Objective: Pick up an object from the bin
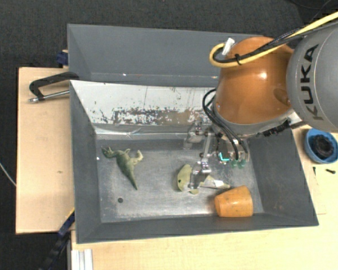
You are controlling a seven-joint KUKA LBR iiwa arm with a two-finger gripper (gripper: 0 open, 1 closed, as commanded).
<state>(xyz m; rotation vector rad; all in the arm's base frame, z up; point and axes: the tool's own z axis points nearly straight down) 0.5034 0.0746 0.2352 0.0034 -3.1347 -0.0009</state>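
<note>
Low in the grey metal bin (84,167), just up-left of the orange plastic cup (234,202), the tool (201,176) sits against a pale green curved plastic piece (184,179); whether it is spread or pressed together I cannot tell.

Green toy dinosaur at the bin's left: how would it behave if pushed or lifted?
The green toy dinosaur lies flat with legs spread, so it would probably slide, not roll. Its thin tail may bend; it looks light.
</note>
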